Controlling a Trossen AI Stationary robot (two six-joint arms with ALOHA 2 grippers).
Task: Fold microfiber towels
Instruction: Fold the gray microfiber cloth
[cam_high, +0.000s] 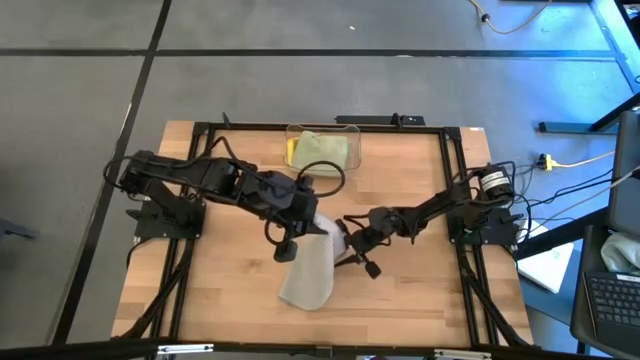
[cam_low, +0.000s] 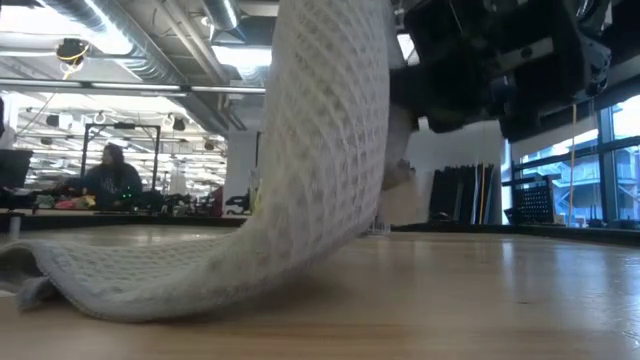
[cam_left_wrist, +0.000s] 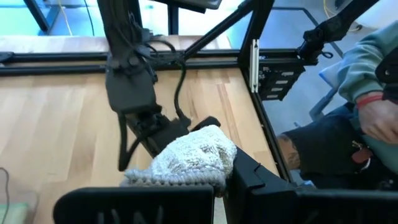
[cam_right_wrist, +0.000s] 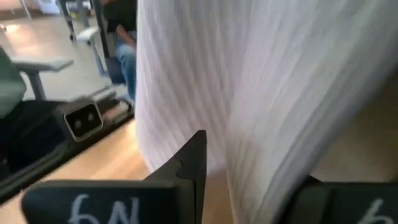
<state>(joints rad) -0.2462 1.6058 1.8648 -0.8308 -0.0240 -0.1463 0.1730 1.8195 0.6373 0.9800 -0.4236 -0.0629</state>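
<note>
A grey towel (cam_high: 308, 270) is lifted at its far end, and its near part (cam_low: 120, 275) lies on the table. My left gripper (cam_high: 305, 228) is shut on the raised end, which shows bunched in the left wrist view (cam_left_wrist: 186, 158). My right gripper (cam_high: 352, 245) is open, just to the right of the raised cloth. In the right wrist view its fingers (cam_right_wrist: 194, 162) stand on either side of the hanging cloth (cam_right_wrist: 267, 124); I cannot tell whether they touch it. A yellow towel (cam_high: 292, 150) and a pale sage green towel (cam_high: 326, 148) lie in the clear bin. The bright green towel is out of view. My left gripper pinches the grey towel's raised far end (cam_left_wrist: 205, 177) between its two fingers, the cloth bunched in several layers. The fingers come slanting down from the table's left. The towel hangs down from the hold in a slack curve (cam_low: 330, 150), its near part on the table.
The clear plastic bin (cam_high: 350, 135) stands at the table's far edge in the middle. Black frame rails (cam_high: 450, 170) run along the table's sides. A person (cam_left_wrist: 373, 93) sits beyond the table's near edge. Bare wood (cam_high: 220, 290) lies left of the towel.
</note>
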